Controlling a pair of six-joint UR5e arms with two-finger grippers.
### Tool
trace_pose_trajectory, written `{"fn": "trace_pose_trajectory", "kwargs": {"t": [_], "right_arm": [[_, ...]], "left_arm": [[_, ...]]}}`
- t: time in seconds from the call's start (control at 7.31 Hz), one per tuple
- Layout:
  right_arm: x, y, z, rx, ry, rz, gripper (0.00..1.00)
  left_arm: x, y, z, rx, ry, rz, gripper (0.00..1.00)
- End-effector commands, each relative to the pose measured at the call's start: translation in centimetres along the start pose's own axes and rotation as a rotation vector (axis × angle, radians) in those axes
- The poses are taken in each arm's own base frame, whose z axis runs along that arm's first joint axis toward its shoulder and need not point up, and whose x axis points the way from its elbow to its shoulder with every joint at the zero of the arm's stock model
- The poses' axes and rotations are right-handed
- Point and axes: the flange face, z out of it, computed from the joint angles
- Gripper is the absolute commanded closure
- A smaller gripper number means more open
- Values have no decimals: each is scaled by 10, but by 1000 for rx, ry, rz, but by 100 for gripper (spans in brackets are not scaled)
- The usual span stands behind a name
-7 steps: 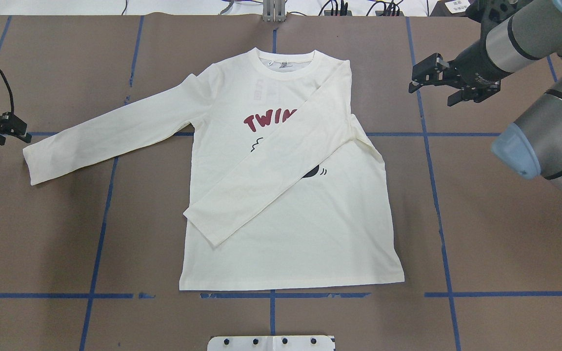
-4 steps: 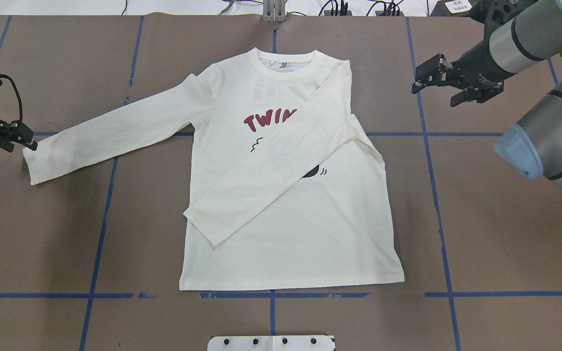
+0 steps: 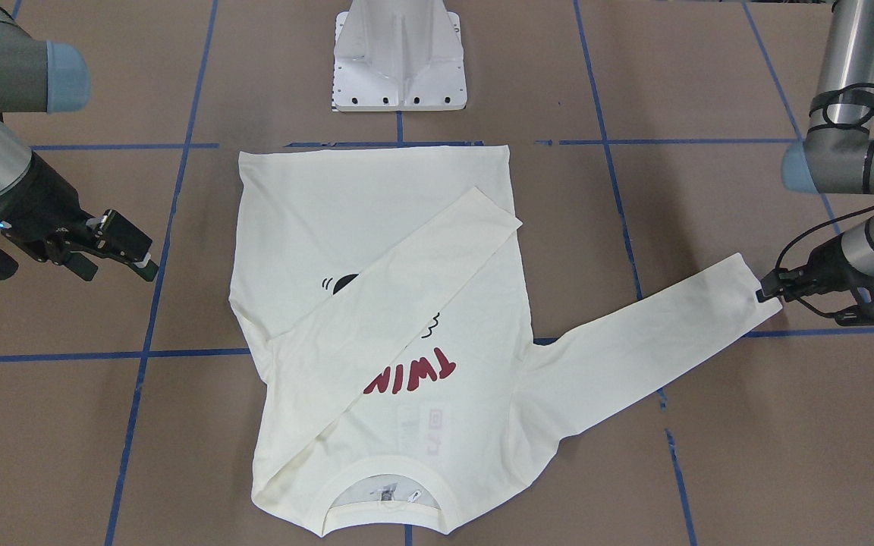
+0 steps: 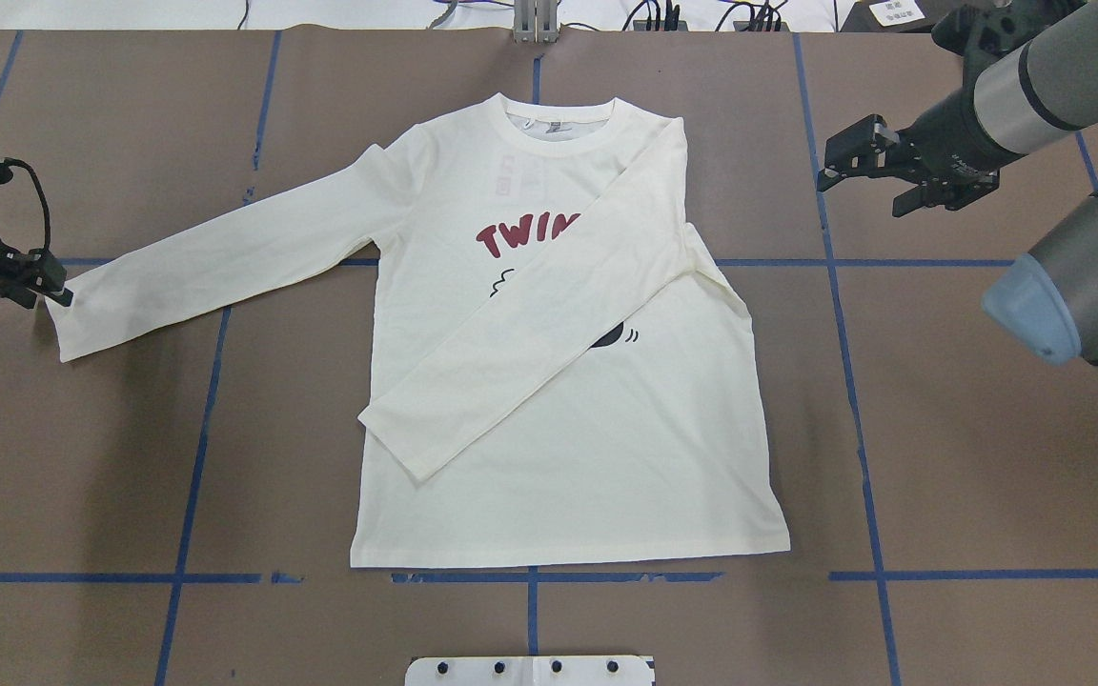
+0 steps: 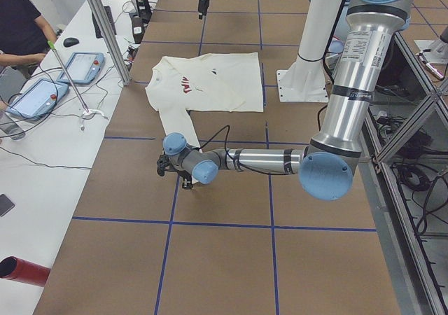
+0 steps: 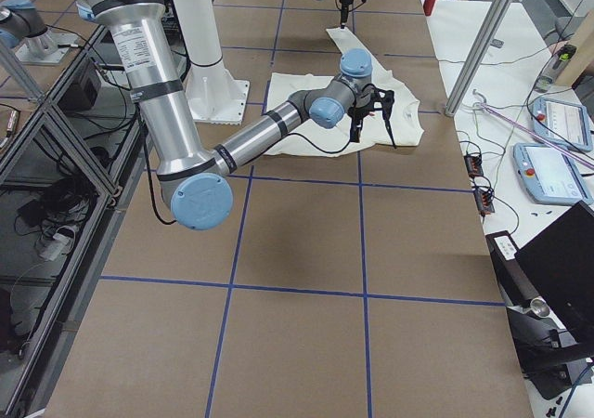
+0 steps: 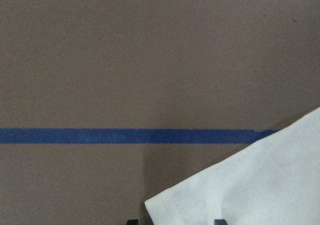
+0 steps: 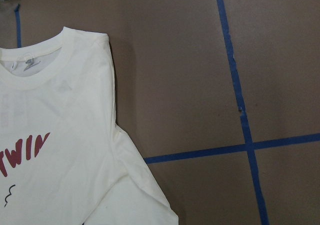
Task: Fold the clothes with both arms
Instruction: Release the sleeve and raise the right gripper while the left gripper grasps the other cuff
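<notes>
One shirt: cream, long-sleeved, print side up, flat on the brown tabletop at the centre of the overhead view, collar toward the top edge.
One folded sleeve: laid diagonally across the chest, covering part of the red lettering.
One outstretched sleeve: reaches toward the frame's left edge, with its cuff lying on the tabletop.
One left gripper: at the cuff corner, fingers spread to either side of it in the wrist view.
One right gripper: upper right, fingers spread, holding nothing, apart from the shirt.
Blue tape lines: grid across the tabletop.
</notes>
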Motion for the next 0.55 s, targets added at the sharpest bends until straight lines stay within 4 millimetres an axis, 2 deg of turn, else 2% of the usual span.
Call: {"fn": "trace_pose_trajectory", "kwargs": {"t": [0.0,0.14,0.27,0.41], "right_arm": [[0,1,-1,-3,-3,-1,1],[1,4,-5,-5,-7,-3,1],[8,8,-7,-11,-4,1,1],[11,4,-13,-10,-6,10,1]], "left_arm": [[-1,0,1,-2,-1,-3,55],[-1,0,2,-2,-1,-1,73],[0,0,1,-2,-1,-1,87],[3,-1,-1,2,1,0,100]]}}
